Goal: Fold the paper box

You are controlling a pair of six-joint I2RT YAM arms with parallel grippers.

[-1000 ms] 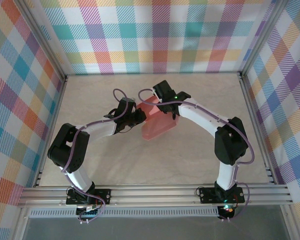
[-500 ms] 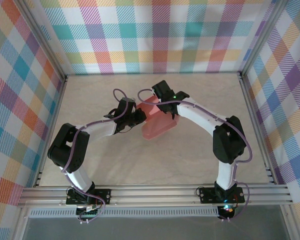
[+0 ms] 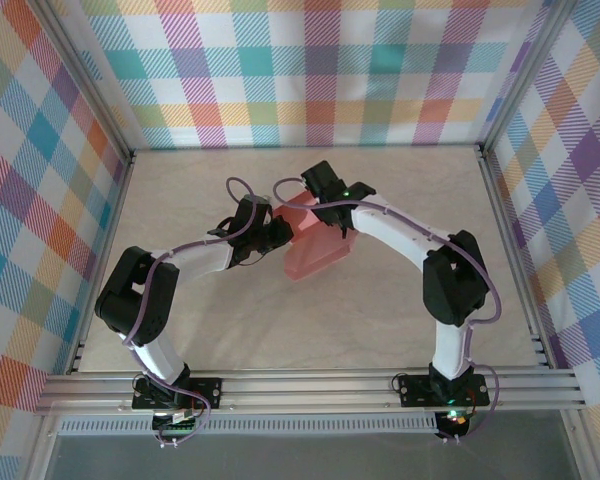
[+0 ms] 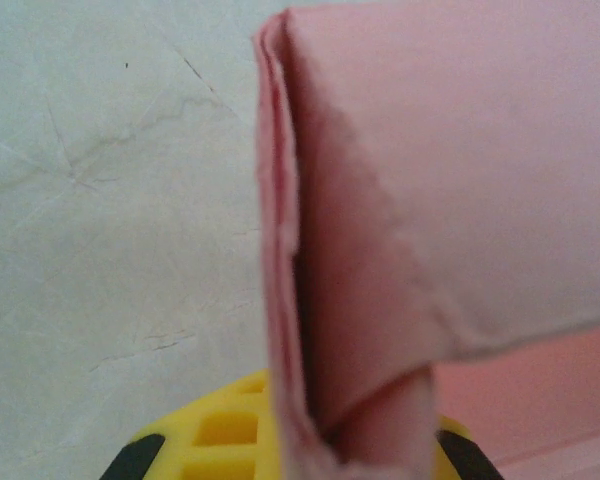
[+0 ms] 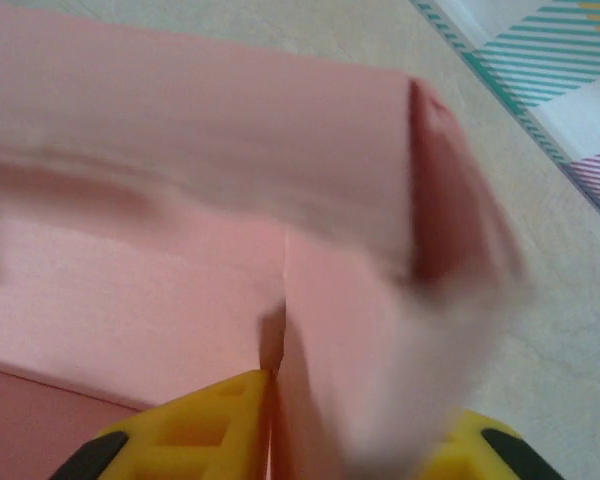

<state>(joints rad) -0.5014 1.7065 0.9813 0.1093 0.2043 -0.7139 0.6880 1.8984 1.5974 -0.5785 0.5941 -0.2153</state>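
Note:
The paper box (image 3: 316, 256) is salmon-pink card, partly folded, lying in the middle of the table between both grippers. My left gripper (image 3: 282, 232) comes in from the left and is shut on the box's left edge. In the left wrist view a doubled pink wall (image 4: 460, 180) rises out of the gripper (image 4: 350, 442), pinched between its yellow fingers (image 4: 215, 425). My right gripper (image 3: 326, 210) is over the box's far end. In the right wrist view its yellow fingers (image 5: 195, 430) stand partly apart around a blurred flap of the box (image 5: 180, 150). The left finger touches the flap.
A pale marbled tabletop (image 3: 230, 330) is ringed by checked cloth walls (image 3: 310, 70) and metal frame rails (image 3: 310, 385) along the near edge. Bare table lies in front of and behind the box.
The right arm has shifted slightly left with its gripper over the box's far end. The flap in the right gripper is blurred with motion. The left arm and box stay put.

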